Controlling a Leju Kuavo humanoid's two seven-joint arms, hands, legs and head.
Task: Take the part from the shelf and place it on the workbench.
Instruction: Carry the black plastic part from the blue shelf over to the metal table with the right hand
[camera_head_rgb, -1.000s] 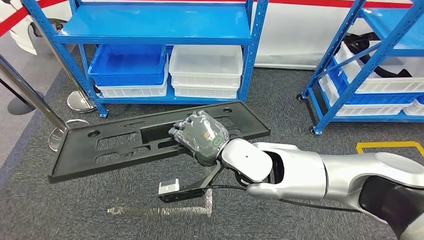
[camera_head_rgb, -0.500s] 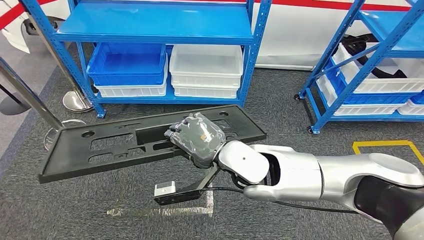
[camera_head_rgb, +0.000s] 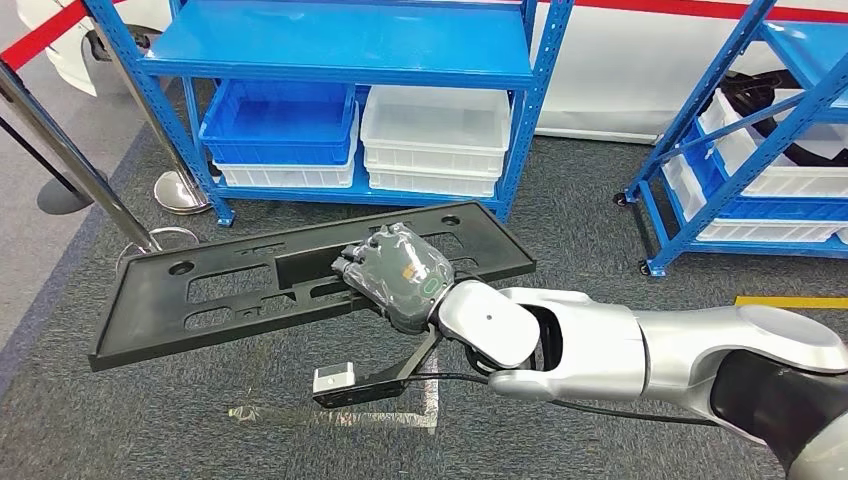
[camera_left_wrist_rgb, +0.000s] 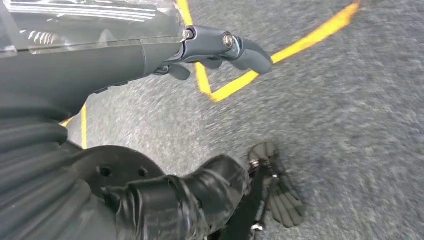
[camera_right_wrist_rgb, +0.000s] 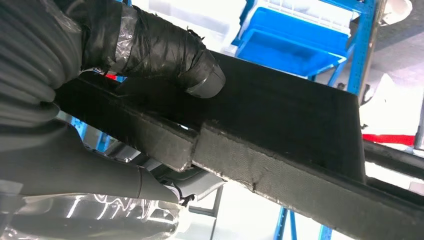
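A long flat black part (camera_head_rgb: 250, 285) with several cut-outs hangs level above the grey carpet, in front of the blue shelf (camera_head_rgb: 350, 50). My right hand (camera_head_rgb: 395, 275) grips it near the middle of its near edge, fingers curled over the top. In the right wrist view the thumb (camera_right_wrist_rgb: 170, 55) presses on the part's dark underside (camera_right_wrist_rgb: 280, 115). My left hand (camera_left_wrist_rgb: 220, 45) hangs over the carpet with its fingers apart and nothing in it.
Blue and white bins (camera_head_rgb: 355, 135) sit on the shelf's lowest level. A second blue shelf (camera_head_rgb: 760, 140) stands at the right. Stanchion posts (camera_head_rgb: 60, 140) with round bases stand at the left. Yellow floor tape (camera_head_rgb: 790, 301) lies at the right, grey tape (camera_head_rgb: 340, 415) below the part.
The whole picture has shifted, so the camera has moved: the shelves now sit further right. The part stays in my right hand.
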